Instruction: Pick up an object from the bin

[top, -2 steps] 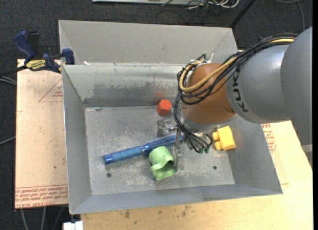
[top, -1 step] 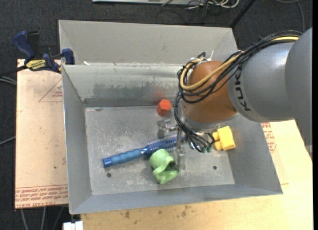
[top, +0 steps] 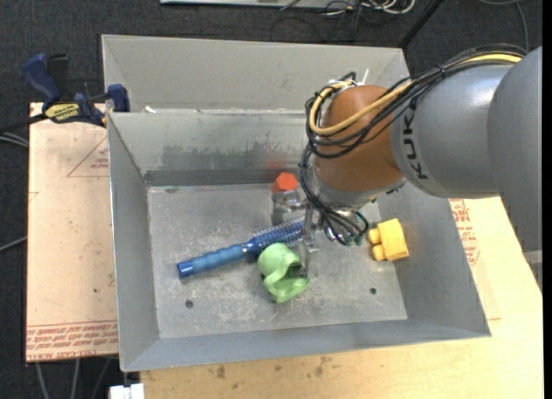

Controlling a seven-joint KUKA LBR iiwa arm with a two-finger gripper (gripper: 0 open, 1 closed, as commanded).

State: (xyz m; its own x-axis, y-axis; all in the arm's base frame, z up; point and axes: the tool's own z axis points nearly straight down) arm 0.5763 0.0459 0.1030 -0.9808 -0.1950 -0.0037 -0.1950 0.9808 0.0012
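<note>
My gripper (top: 294,232) hangs low in the middle of the bin, under the arm's orange cover, and looks open. One finger (top: 281,208) stands behind the bristled head of a blue brush (top: 226,253) and the other finger (top: 308,252) in front of it. The brush lies slanted, with its handle pointing to the lower left. A light green crumpled thing (top: 281,271) lies just in front of the gripper, touching the brush head. A small orange-red thing (top: 285,183) sits right behind the gripper, partly hidden by it.
A yellow blocky toy (top: 389,240) lies to the right of the gripper, near the bin's right wall. The arm and its cables cover the bin's back right part.
</note>
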